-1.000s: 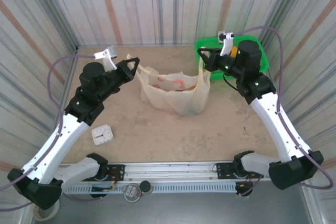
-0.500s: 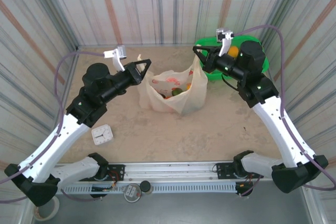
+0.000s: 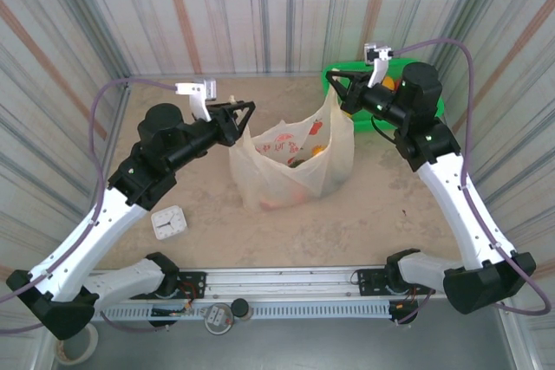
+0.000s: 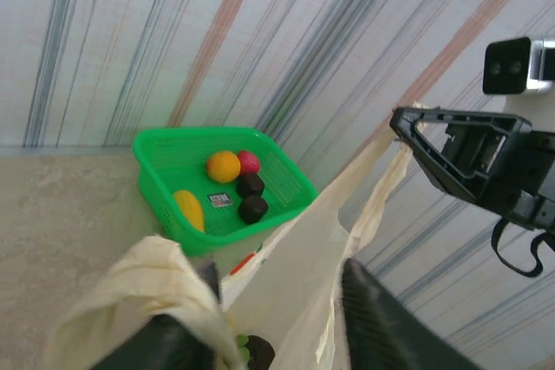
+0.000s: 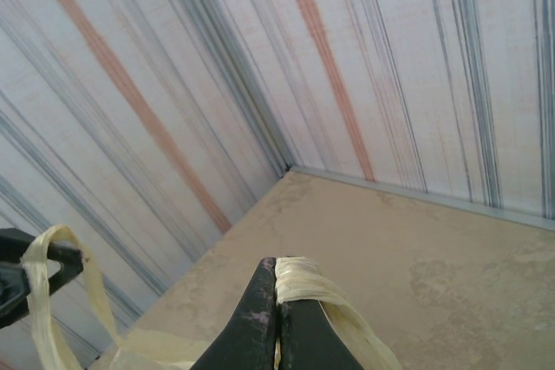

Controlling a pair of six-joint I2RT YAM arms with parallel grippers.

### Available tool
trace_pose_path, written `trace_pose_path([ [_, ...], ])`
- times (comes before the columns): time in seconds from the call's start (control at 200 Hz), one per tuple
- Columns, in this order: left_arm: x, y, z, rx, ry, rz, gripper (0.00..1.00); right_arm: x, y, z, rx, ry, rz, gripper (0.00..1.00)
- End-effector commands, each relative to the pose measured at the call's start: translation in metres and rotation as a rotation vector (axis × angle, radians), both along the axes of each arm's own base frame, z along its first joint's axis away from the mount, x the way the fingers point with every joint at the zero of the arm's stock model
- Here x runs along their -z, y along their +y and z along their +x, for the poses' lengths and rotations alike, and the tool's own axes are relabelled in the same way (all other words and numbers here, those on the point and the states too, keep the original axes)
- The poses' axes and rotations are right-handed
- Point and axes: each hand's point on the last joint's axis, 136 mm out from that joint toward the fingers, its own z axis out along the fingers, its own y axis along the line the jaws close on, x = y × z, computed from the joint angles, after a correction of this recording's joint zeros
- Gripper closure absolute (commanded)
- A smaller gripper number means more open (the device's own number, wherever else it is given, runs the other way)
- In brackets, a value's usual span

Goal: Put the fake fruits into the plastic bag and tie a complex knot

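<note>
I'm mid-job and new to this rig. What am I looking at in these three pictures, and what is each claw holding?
Two robot arms with two-finger grippers. The wide picture looks down from above; the other two come from a camera on each wrist. On the table stand the plastic bag with fruits inside, a green basket with more, and a small white clock. The right gripper is pinched shut on one bag handle. The left gripper is open, the other handle draped over one finger.
</note>
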Motion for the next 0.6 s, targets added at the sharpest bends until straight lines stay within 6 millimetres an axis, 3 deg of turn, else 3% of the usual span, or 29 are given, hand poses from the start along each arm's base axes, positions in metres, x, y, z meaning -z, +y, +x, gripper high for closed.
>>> trace_pose_path([
  [0.0, -0.008, -0.003, -0.014, 0.062, -0.095, 0.096, 0.48, -0.021, -0.004, -0.002, -0.013, -0.066, 0.042, 1.0],
  [0.105, -0.019, 0.001, -0.019, 0.044, -0.204, 0.174, 0.38, -0.023, -0.005, -0.001, -0.015, -0.07, 0.044, 1.0],
  [0.23, -0.048, -0.011, -0.04, 0.076, -0.416, 0.29, 0.37, -0.021, -0.003, 0.001, -0.024, -0.065, 0.046, 1.0],
  [0.321, -0.058, -0.025, -0.054, 0.086, -0.565, 0.403, 0.37, -0.021, -0.004, 0.004, -0.012, -0.067, 0.045, 1.0],
  [0.481, -0.05, -0.047, -0.064, 0.054, -0.77, 0.599, 0.42, -0.02, -0.009, 0.008, 0.017, -0.068, 0.044, 1.0],
  [0.591, -0.041, -0.047, -0.056, 0.011, -0.763, 0.623, 0.43, -0.02, -0.01, 0.01, 0.022, -0.064, 0.047, 1.0],
])
